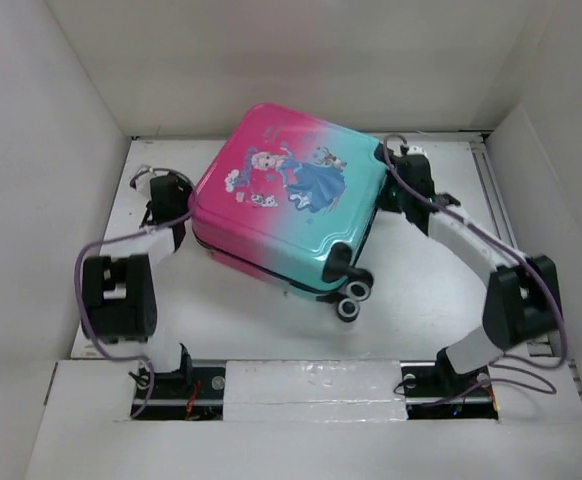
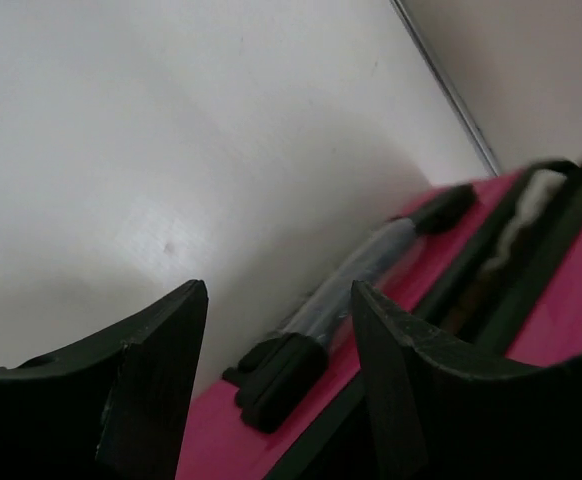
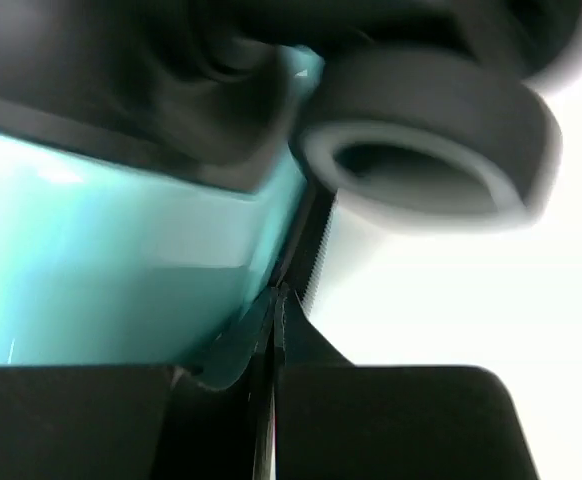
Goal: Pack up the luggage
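Your suitcase [image 1: 291, 200] lies shut and flat on the tabletop [image 1: 421, 290]. It sits toward the far edge and is turned at an angle, with its pink end pointing at the far left corner and its teal end toward the right edge. A pair of wheels [image 1: 351, 300] sticks out at its near corner, the lowest point of the case in the top view.

Your left gripper [image 1: 161, 195] is just beside the pink side of the suitcase, near the left edge. In the left wrist view its fingers [image 2: 156, 380] stand apart and open, with nothing between them. Ahead of them a side handle [image 2: 356, 275] with black end caps lies along the pink shell.

Your right gripper [image 1: 399, 180] is at the teal end, by the far right corner of the case. In the right wrist view its fingers [image 3: 221, 420] are pressed together, closed, with their tips at the black zipper line [image 3: 306, 240]. You cannot tell whether anything is pinched there. Another wheel [image 3: 426, 150] hangs close above and to the right of the tips.

White walls [image 1: 61, 150] close in the left, far and right edges, and a rail [image 1: 486, 190] runs along the right edge. The suitcase's far corner sits close to the far wall. The left gripper is in the narrow strip between the case and the left wall. The widest bare stretch is along the near edge, between the two arm bases, and beside the wheels toward the right arm [image 1: 516, 300].
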`<state>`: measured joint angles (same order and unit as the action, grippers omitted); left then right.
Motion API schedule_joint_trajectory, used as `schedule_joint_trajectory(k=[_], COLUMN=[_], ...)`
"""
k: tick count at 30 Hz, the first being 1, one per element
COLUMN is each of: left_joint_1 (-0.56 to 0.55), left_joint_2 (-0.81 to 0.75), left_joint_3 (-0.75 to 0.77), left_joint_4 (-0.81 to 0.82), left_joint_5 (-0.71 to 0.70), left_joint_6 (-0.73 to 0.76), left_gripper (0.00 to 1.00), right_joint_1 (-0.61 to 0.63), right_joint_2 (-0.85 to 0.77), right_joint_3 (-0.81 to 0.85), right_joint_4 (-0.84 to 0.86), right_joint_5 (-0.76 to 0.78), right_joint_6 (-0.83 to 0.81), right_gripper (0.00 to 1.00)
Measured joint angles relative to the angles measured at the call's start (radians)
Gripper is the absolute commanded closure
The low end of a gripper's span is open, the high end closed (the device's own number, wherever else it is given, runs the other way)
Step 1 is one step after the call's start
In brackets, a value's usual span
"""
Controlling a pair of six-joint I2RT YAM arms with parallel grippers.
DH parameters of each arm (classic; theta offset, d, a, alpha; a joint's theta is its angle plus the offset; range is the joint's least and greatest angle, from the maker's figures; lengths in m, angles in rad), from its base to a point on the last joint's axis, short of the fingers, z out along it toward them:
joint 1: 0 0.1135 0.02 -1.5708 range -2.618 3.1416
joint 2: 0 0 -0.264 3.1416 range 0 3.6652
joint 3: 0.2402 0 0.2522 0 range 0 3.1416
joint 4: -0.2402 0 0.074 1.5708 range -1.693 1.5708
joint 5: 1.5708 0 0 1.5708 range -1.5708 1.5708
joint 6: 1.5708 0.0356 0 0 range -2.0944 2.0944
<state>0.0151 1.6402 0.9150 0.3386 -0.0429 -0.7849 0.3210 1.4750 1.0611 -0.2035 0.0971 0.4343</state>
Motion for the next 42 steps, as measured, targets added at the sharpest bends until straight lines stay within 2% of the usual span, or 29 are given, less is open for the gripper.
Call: schedule_joint_trajectory(k=[3, 5, 7, 9, 10, 11, 14, 16, 20, 22, 24, 27, 30, 33, 35, 37, 38, 42], left_joint_1=[-0.037, -0.095, -0.204, -0.351, -0.426, -0.495, -0.608, -0.615, -0.616, -0.617, -0.617, -0.618, -0.618, -0.615, -0.612, -0.602, -0.599, -0.601], left_joint_2=[-0.227, -0.384, -0.516, -0.636, -0.706, -0.77, -0.949, -1.081, -1.247, -1.234, -1.174, -1.027, -0.887, -0.786, -0.729, -0.682, -0.653, -0.606], left_joint_3=[-0.238, -0.388, -0.497, -0.56, -0.58, -0.593, -0.604, -0.602, -0.574, -0.548, -0.525, -0.483, -0.441, -0.432, -0.427, -0.412, -0.391, -0.338], left_joint_4=[0.095, 0.094, 0.06, -0.011, -0.059, -0.117, -0.258, -0.29, -0.306, -0.298, -0.282, -0.219, -0.15, -0.071, -0.033, 0.003, 0.015, 0.048], left_joint_5=[-0.101, -0.201, -0.292, -0.365, -0.382, -0.39, -0.409, -0.445, -0.495, -0.52, -0.539, -0.531, -0.521, -0.51, -0.517, -0.521, -0.522, -0.507], left_joint_6=[-0.047, -0.072, -0.099, -0.121, -0.123, -0.125, -0.142, -0.148, -0.138, -0.13, -0.114, -0.085, -0.063, -0.043, -0.029, -0.018, -0.01, 0.003], left_gripper=[0.45, 0.45, 0.45, 0.45, 0.45, 0.45, 0.45, 0.45, 0.42, 0.38, 0.38, 0.37, 0.36, 0.36, 0.34, 0.34, 0.34, 0.33], right_joint_1=[-0.016, -0.024, -0.03, -0.032, -0.032, -0.03, -0.006, 0.024, 0.048, 0.023, -0.006, -0.016, 0.037, 0.081, 0.099, 0.111, 0.113, 0.113], right_joint_2=[0.241, 0.428, 0.604, 0.767, 0.836, 0.882, 0.869, 0.776, 0.51, 0.332, 0.097, -0.298, -0.62, -0.796, -0.858, -0.888, -0.892, -0.857], right_joint_3=[0.266, 0.507, 0.769, 1.043, 1.173, 1.268, 1.342, 1.291, 1.146, 1.007, 0.73, 0.261, -0.127, -0.387, -0.529, -0.646, -0.689, -0.749], right_joint_4=[-0.018, -0.045, -0.081, -0.135, -0.158, -0.172, -0.203, -0.214, -0.211, -0.162, -0.042, 0.119, 0.23, 0.291, 0.303, 0.309, 0.309, 0.309], right_joint_5=[-0.019, -0.029, -0.053, -0.077, -0.085, -0.106, -0.174, -0.227, -0.347, -0.375, -0.381, -0.378, -0.393, -0.409, -0.41, -0.41, -0.41, -0.4], right_joint_6=[-0.029, -0.053, -0.066, -0.069, -0.067, -0.055, -0.037, -0.027, -0.041, -0.056, -0.066, -0.048, -0.033, -0.022, -0.013, 0.0, 0.005, 0.019], right_gripper=[1.0, 1.0, 1.0, 0.95, 0.8, 0.71, 0.47, 0.42, 0.42, 0.61, 0.85, 0.92, 0.91, 0.85, 0.75, 0.72, 0.65, 0.54])
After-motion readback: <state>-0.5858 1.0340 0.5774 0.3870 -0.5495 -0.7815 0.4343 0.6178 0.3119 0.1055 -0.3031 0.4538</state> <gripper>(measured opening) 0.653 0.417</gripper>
